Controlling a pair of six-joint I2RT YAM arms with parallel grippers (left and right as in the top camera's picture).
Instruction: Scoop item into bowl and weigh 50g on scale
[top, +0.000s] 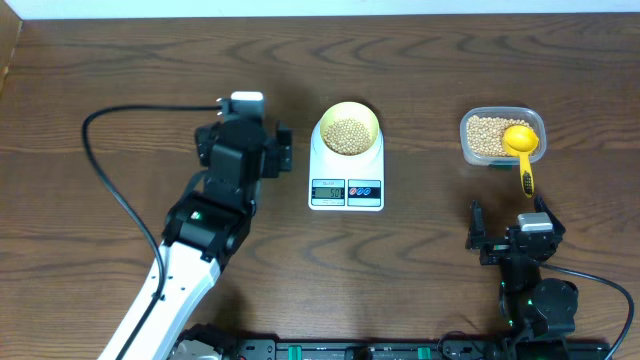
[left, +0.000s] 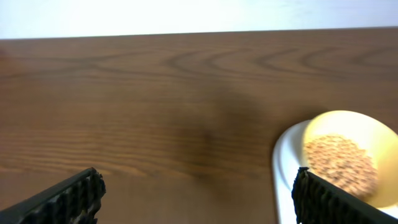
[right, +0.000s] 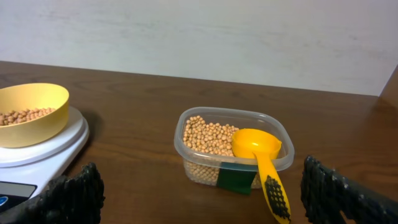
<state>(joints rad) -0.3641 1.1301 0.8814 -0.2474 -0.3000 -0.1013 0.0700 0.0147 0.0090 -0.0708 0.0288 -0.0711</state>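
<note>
The pale yellow-green bowl (top: 347, 129) stands on the white scale (top: 346, 190) at the table's middle, with beige beans (top: 347, 135) in it. The bowl (left: 351, 158) also shows at the right of the left wrist view, and at the left of the right wrist view (right: 28, 113) on the scale (right: 46, 149). My left gripper (top: 283, 150) is open and empty just left of the scale, its fingers wide apart (left: 199, 199). My right gripper (top: 478, 238) is open and empty near the front edge, its fingers (right: 202, 193) facing the tub.
A clear plastic tub (top: 499, 137) of beans stands at the right, with a bright yellow scoop (top: 521, 150) resting in it, handle over the near rim. It shows in the right wrist view (right: 233, 146) with the scoop (right: 261, 152). A black cable (top: 110, 180) loops at the left.
</note>
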